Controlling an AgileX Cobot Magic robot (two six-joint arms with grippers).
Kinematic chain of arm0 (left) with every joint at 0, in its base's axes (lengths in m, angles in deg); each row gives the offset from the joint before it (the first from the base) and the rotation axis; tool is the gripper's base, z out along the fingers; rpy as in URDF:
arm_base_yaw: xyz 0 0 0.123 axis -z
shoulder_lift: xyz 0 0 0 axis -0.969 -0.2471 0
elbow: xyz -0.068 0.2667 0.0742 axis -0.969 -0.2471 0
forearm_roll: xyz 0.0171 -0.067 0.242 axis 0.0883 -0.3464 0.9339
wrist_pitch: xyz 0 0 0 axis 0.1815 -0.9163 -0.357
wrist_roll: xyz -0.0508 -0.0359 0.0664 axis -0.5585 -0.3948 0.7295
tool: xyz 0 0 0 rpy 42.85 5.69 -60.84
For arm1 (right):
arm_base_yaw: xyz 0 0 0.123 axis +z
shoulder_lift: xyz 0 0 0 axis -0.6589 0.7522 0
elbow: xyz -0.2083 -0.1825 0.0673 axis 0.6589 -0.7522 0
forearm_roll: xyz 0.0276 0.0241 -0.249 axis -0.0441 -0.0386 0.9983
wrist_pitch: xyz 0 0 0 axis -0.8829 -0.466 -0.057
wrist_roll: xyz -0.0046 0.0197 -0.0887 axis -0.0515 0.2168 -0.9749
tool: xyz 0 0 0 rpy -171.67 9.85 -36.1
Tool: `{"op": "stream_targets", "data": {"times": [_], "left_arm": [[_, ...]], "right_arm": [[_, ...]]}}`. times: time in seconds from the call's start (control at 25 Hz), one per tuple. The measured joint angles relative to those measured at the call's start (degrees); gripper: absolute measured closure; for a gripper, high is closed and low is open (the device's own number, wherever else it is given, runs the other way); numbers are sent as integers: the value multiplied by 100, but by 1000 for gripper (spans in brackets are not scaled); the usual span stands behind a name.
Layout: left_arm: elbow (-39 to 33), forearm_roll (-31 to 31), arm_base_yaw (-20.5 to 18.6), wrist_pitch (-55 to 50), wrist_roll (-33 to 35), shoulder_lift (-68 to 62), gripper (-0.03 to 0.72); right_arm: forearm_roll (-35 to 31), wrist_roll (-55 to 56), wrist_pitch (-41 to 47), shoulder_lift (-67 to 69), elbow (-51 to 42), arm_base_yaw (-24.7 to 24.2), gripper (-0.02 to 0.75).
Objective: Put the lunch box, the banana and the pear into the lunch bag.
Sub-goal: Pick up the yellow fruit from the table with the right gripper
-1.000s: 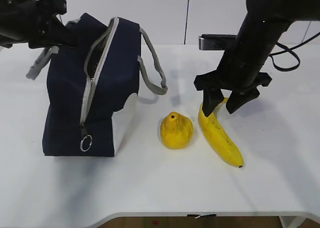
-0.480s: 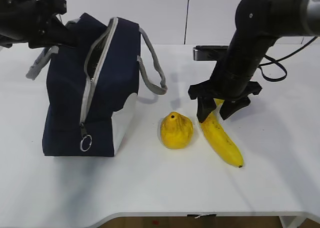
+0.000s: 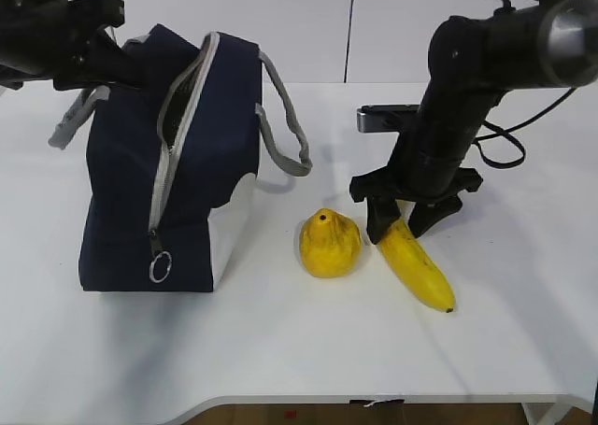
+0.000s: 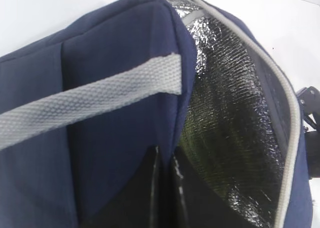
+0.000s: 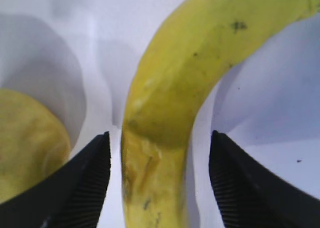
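Right of centre: your right gripper [image 3: 409, 221], jaws open, straddles the banana [image 3: 417, 268].
Upper left: left gripper [image 4: 165, 188], shut on the lunch bag [image 3: 168, 163].
Next: close on banana.

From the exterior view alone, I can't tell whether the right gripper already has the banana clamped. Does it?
Observer: No. In the right wrist view the open right gripper straddles the banana, with a gap showing on each side.
Operator: Is the bag really unzipped?
Observer: Yes. The left wrist view looks into the lunch bag and shows its silver foil lining exposed.
Operator: Can you see the lunch box inside?
Observer: I cannot tell; the bottom of the bag is dark in that view.
Operator: Is the pear near the fingers?
Observer: The pear lies just outside one finger.
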Motion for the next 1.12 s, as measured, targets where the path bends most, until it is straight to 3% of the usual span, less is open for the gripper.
{"op": "stream_targets", "data": {"times": [0.84, 1.12], "left_arm": [[0, 0, 0, 22, 0, 0, 693], [0, 0, 0, 26, 0, 0, 693]], "right_arm": [[8, 0, -240, 114, 0, 0, 246], [8, 0, -240, 114, 0, 0, 351]]}}
